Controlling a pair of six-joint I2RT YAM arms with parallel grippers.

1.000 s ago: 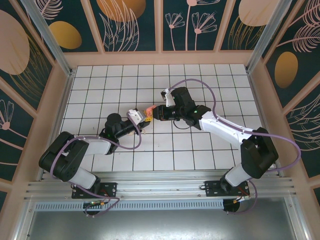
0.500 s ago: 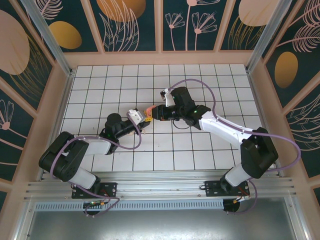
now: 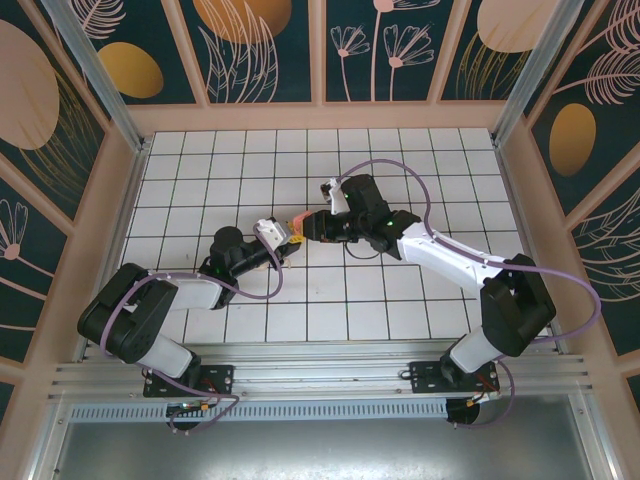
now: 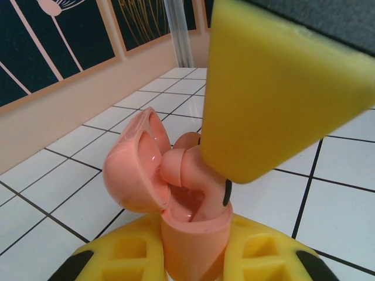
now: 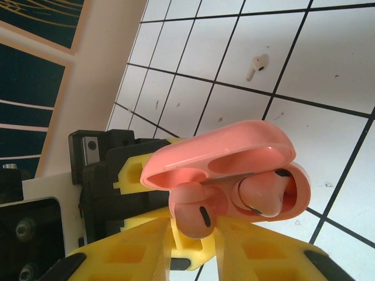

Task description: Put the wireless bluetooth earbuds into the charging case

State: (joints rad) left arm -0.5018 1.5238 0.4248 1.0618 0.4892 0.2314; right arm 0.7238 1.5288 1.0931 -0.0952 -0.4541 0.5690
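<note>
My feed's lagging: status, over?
Left tool shut on open pink case. Right tool open by pink earbud, at case mouth. Other bud seated. Nothing blocking.

**A tiled counter boxed in by painted panels**

The counter is covered in white square tiles divided by dark grout lines, and it is evenly lit. It is enclosed on three sides by dark teal wall panels, on which pale leaves, flowers and orange ovals are painted. The panels are framed in pale peach wood. Two aluminium posts are seen at the far corners. Aluminium rails are laid along the near edge, with a grey metal sheet below them. Small dark specks are seen on the tiles in the right wrist view.
</note>
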